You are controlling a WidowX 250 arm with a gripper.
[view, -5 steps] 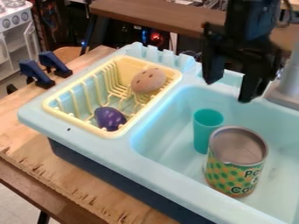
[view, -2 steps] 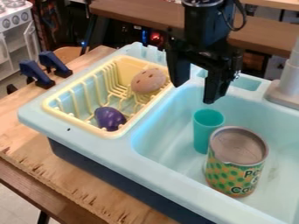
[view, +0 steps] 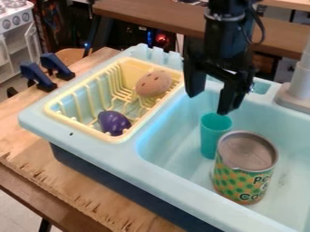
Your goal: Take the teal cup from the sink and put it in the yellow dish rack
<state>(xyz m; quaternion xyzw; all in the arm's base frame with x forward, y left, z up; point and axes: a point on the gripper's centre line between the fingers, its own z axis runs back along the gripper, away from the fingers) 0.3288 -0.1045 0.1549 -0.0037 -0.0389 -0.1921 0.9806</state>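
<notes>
Hanging over the sink's (view: 163, 179) basin, the open gripper (view: 209, 103) holds nothing, its two fingers well apart. The cup (view: 215, 136) stands upright below it, inward from the corner between the rack-side edge and the faucet-side edge. The can (view: 245, 170) is upright towards the front edge, overlapping the cup's lower right; whether they touch I cannot tell.

To close on the cup well, I would centre the fingers over its rim, lower straight down and squeeze lightly, as thin plastic could flex. The can leaves little room on its side, so a finger there could knock it.

At the sink's left end, the rack (view: 130, 70) holds a potato (view: 152, 85) near its back corner and an eggplant (view: 113, 122) near its front edge. The sink sits on a wooden table (view: 66, 174), with blue clamps (view: 37, 77) beyond its left edge. Behind are a brown bench (view: 163, 19) and a toy stove (view: 15, 19).
</notes>
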